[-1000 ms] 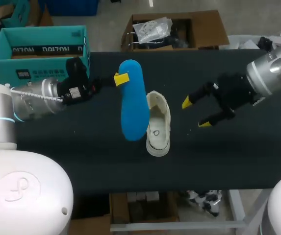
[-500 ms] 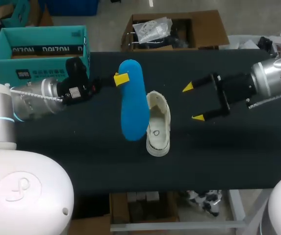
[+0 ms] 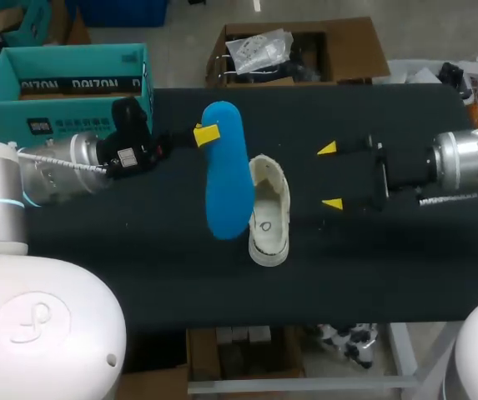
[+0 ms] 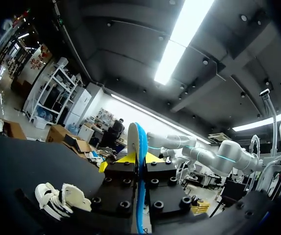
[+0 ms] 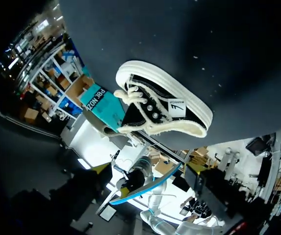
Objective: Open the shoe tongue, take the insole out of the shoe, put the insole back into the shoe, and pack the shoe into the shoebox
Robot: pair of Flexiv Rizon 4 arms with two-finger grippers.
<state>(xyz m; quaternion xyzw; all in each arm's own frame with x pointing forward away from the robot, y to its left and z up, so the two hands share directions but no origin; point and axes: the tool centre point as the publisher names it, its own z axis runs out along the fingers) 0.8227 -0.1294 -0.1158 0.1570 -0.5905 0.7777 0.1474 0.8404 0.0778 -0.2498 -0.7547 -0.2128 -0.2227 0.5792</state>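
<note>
Currently the box (image 3: 67,83) sits far left; left gripper (image 3: 206,135) pinches the blue insole (image 3: 226,175) near one end, holding it off the table (image 3: 138,250) just beside the shoe (image 3: 268,210). Right gripper (image 3: 329,176) is spread and empty, apart from the shoe on its far side. Insole-out looks done; next is reinsertion, likely needing the right to take the insole from the left first.

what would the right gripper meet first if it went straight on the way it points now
Most likely the shoe, lying ahead of the open right gripper. The gripper is well above the table, so it might pass over and reach the blue insole instead.
</note>
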